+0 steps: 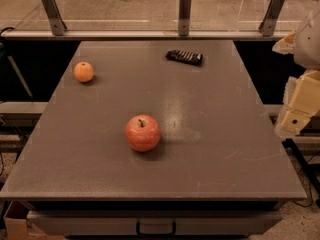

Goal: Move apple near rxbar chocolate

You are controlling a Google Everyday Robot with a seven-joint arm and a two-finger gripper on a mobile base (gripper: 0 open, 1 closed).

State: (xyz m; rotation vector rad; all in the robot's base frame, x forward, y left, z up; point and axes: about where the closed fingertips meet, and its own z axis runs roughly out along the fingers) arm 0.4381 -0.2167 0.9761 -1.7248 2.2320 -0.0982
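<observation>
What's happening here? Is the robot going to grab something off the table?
Nothing is being held right now. The robot's end effector hangs by the right side of the grey table, touching nothing. The apple sits by itself near the middle of the table. The rxbar chocolate lies toward the far edge, and a small orange sits at the far left. The apple is meant to go next to the bar, but it is not there yet.
</observation>
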